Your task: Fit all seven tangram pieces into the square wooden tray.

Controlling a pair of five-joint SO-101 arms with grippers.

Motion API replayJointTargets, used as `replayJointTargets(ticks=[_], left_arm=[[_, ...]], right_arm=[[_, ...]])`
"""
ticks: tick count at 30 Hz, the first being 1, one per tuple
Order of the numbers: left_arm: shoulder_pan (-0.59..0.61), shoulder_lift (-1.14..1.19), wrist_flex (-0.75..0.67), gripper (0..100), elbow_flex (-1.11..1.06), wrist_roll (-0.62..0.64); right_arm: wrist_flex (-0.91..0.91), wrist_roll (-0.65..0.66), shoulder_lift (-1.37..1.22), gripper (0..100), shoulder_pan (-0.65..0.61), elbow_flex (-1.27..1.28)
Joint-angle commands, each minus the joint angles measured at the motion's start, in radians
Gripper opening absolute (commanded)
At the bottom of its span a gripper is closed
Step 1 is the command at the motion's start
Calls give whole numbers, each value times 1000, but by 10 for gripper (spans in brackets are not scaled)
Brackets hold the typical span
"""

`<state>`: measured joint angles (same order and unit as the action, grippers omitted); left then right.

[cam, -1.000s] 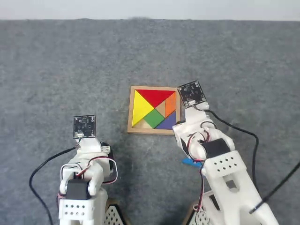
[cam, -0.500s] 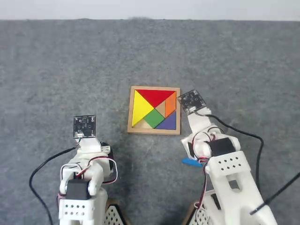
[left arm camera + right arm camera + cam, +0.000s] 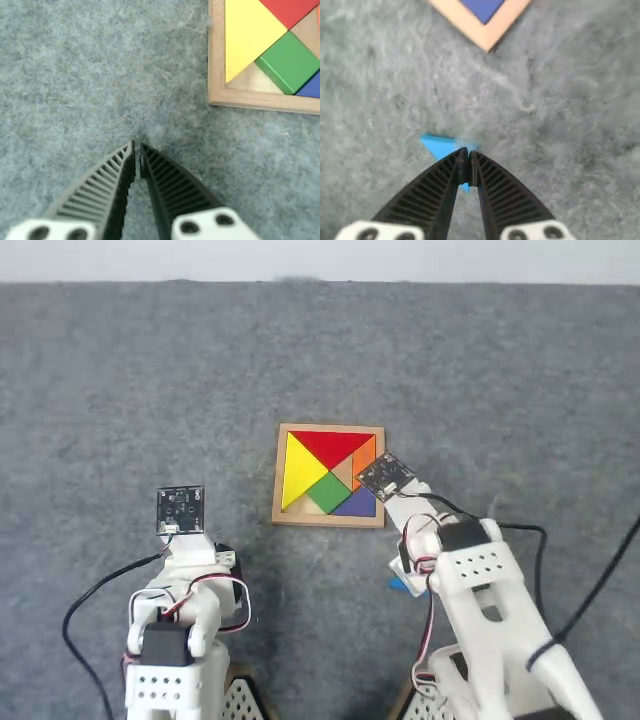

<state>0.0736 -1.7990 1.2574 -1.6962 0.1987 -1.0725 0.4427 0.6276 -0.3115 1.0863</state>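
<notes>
The square wooden tray (image 3: 279,472) lies mid-table holding red (image 3: 328,447), yellow (image 3: 300,472), green (image 3: 326,491), orange (image 3: 365,461) and dark blue (image 3: 356,504) pieces, with bare wood between them. A light blue triangle (image 3: 403,586) lies on the mat beside the right arm. In the right wrist view my right gripper (image 3: 466,152) is shut, its tips just over that triangle (image 3: 439,145), near the tray's corner (image 3: 487,38). My left gripper (image 3: 136,146) is shut with nothing in it, over bare mat short of the tray's near left corner (image 3: 216,96).
Grey felt mat (image 3: 150,380) covers the table, with wide free room on both sides of and beyond the tray. The right arm's camera module (image 3: 385,477) overhangs the tray's right edge. Black cables (image 3: 520,530) trail from both arms.
The right arm's wrist has pulled back and swung left, toward the light blue triangle. The left arm has stayed still.
</notes>
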Motion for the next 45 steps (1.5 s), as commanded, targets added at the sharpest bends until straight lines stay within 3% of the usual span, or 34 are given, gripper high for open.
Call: replayJointTargets(ticks=[1, 15, 27, 37, 45], left_arm=[[6, -20, 5, 14, 13, -15], [6, -20, 5, 14, 13, -15], [6, -20, 5, 14, 13, -15], [6, -20, 5, 14, 13, -15], [6, -20, 5, 14, 13, -15]], right_arm=[[-8, 17, -5, 6, 7, -55], [-13, 29, -13, 9, 5, 3], [-36, 92, -4, 291, -28, -5], [-134, 299, -15, 296, -27, -48], [-97, 344, -16, 296, -48, -46]])
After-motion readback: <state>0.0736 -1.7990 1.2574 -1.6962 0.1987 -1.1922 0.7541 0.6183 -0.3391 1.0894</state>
